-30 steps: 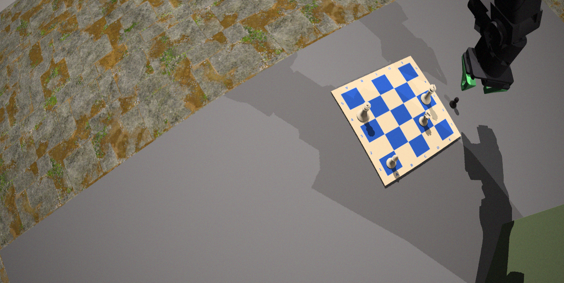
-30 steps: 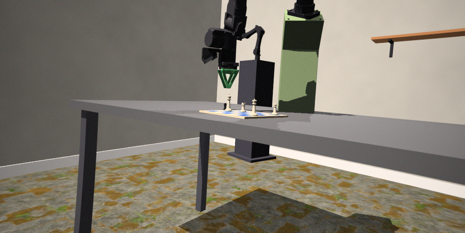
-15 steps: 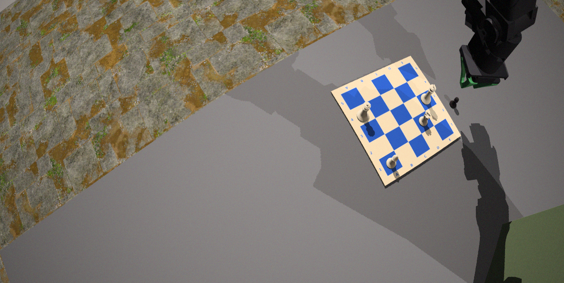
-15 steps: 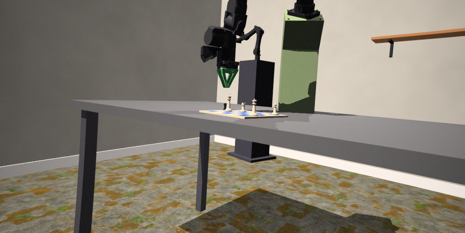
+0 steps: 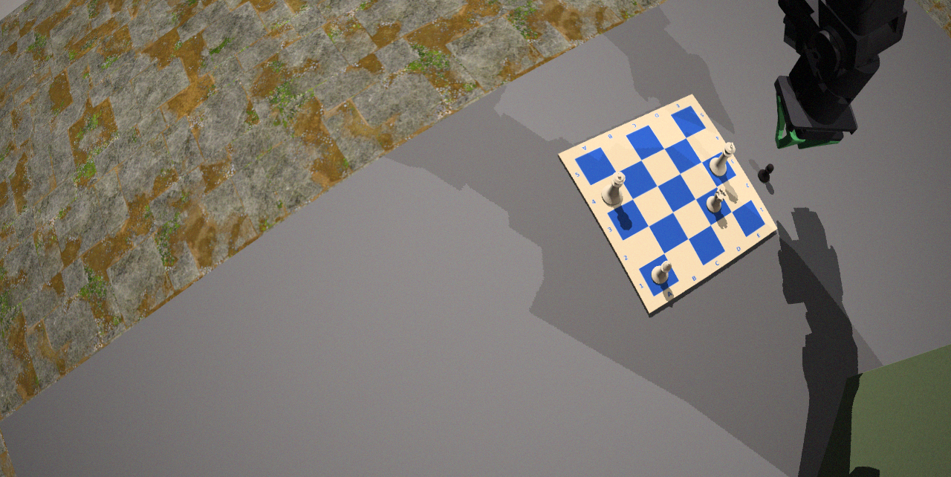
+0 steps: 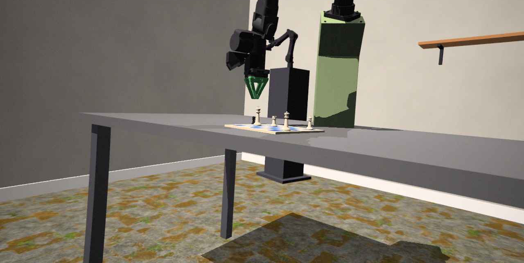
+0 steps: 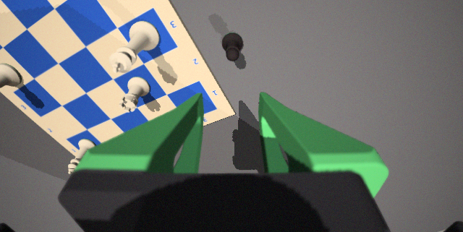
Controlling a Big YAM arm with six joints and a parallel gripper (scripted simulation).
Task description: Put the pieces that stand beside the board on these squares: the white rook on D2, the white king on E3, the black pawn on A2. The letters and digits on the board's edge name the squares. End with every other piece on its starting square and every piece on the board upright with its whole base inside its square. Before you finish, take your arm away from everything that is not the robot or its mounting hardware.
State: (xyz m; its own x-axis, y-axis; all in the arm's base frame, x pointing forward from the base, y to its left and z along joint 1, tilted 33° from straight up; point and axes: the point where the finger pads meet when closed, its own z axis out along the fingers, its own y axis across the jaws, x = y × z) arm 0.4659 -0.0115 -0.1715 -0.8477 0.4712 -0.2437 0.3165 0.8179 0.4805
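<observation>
Below our end effector (image 6: 256, 97) spreads a grey desk (image 6: 366, 143) on dark legs, set over a mossy stone floor (image 5: 199, 75) between a grey wall and a cream wall with a wooden shelf (image 6: 472, 40); a green pedestal (image 6: 337, 74) carries the arm. Our green fingers stand partly drawn together with bare desk showing between them, pinching nothing, well above the surface. Ahead of the fingertips in the wrist view, the one black pawn (image 7: 231, 45) stands upright on the desk, just off the board's numbered edge. To the left of it lies the single blue-and-cream board (image 5: 665, 141), holding four white pieces, all upright: the white king (image 7: 135, 45) on E3, the white rook (image 7: 134, 92) on D2, a tall crowned piece (image 5: 614, 189) far across the board, and a smaller one (image 5: 661, 270) on A1.
</observation>
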